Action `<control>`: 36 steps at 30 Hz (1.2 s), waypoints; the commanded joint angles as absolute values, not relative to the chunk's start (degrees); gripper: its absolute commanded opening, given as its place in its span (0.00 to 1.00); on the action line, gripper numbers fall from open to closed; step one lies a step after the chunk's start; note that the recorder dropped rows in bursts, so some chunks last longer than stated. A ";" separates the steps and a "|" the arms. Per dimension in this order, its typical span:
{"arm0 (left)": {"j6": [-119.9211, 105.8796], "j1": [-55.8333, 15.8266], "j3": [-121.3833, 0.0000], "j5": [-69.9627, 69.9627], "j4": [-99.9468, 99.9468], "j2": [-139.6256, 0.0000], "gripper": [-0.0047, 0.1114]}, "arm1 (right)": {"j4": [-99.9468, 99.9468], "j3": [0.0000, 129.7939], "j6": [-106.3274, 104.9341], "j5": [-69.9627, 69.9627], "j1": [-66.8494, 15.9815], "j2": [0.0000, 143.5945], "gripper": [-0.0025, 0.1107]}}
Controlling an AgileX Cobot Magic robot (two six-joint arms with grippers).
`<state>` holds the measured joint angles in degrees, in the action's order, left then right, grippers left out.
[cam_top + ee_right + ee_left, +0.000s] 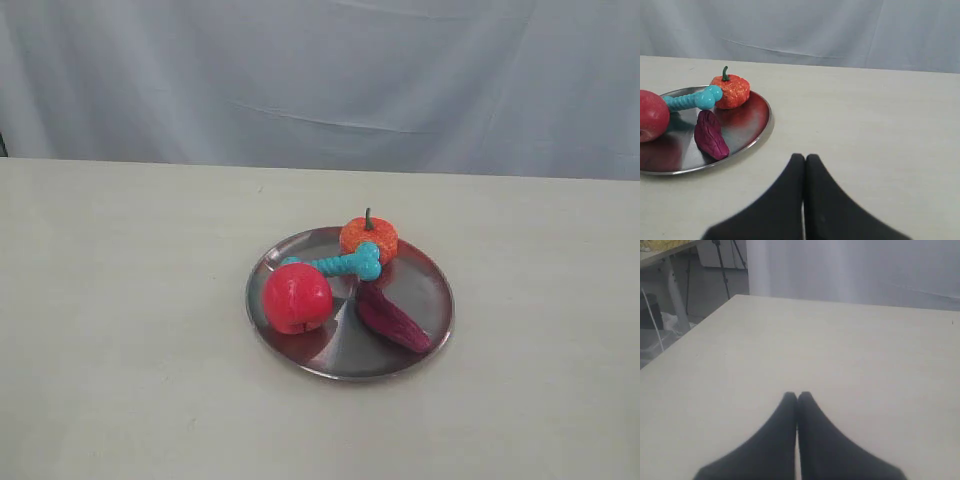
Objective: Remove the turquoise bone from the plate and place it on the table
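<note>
The turquoise bone (338,263) lies across the back half of the steel plate (425,290), between a red apple and a small orange pumpkin. The right wrist view shows the bone (690,100) on the plate (757,125). My right gripper (805,158) is shut and empty over bare table (870,130), apart from the plate's rim. My left gripper (797,395) is shut and empty over bare table (840,350), with no task object in its view. Neither gripper shows in the exterior view.
On the plate with the bone sit a red apple (296,298), an orange pumpkin (369,236) and a dark magenta fruit (392,318). A pale curtain (320,80) hangs behind the table. The table's edge (695,325) shows in the left wrist view.
</note>
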<state>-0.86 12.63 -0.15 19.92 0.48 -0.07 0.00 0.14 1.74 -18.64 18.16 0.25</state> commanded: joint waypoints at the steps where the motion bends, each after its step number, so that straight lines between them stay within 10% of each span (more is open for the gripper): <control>1: -0.62 12.75 0.00 19.62 0.54 0.00 0.04 | 0.00 0.00 1.88 -18.47 17.87 0.00 0.02; 36: -0.62 12.75 0.00 19.62 0.44 0.00 0.04 | 5.86 0.05 24.30 20.31 17.87 0.00 0.02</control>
<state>-0.86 12.63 -0.15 19.92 0.48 -0.07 6.41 0.14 21.87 18.05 18.16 0.25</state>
